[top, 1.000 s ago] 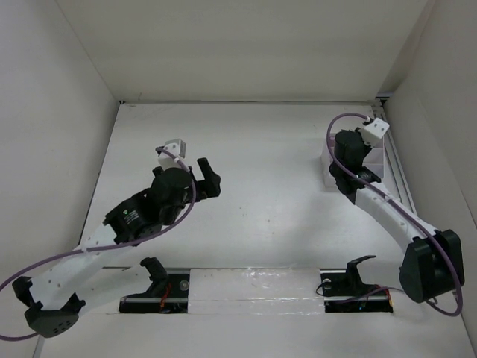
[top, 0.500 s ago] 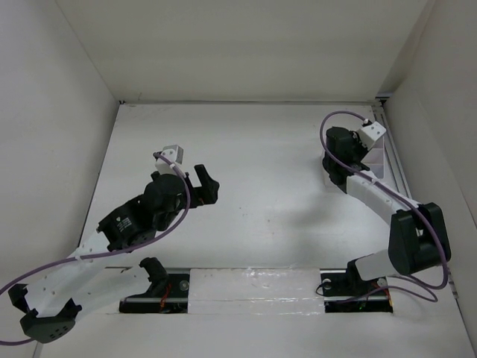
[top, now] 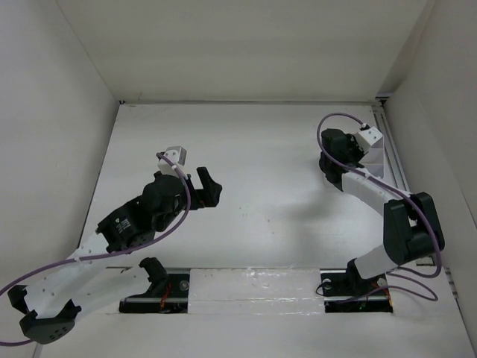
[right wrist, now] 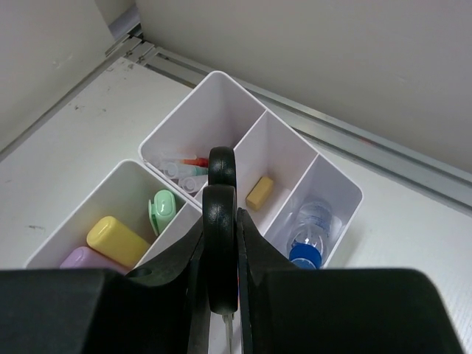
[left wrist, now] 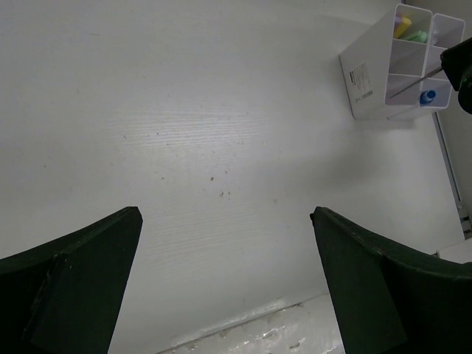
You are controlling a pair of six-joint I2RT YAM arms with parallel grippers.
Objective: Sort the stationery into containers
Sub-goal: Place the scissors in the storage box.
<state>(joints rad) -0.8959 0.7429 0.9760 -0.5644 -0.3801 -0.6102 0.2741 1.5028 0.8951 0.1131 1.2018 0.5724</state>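
The white six-compartment organizer (right wrist: 193, 101) stands by the table's right edge (top: 377, 161) (left wrist: 366, 80). My right gripper (right wrist: 221, 247) hovers just above it, shut on the black-handled scissors (right wrist: 220, 214), whose thin blade (left wrist: 413, 80) points down over the box. Inside lie yellow (right wrist: 118, 240), green (right wrist: 161, 209) and pale purple (right wrist: 82, 259) sticks, red-tipped pens (right wrist: 188, 163), a small yellow block (right wrist: 259, 193) and a blue-capped bottle (right wrist: 306, 249). My left gripper (top: 205, 186) (left wrist: 225, 217) hangs open and empty over bare table, left of centre.
A metal rail (top: 396, 168) (right wrist: 361, 136) runs along the table's right edge, close behind the organizer. White walls close in the left, back and right sides. The arm bases sit on a taped strip (top: 253, 287) at the near edge.
The right arm's elbow has folded in toward its base, its wrist shifting slightly left over the organizer with the scissors still held. The left gripper has drawn back a little toward the near edge.
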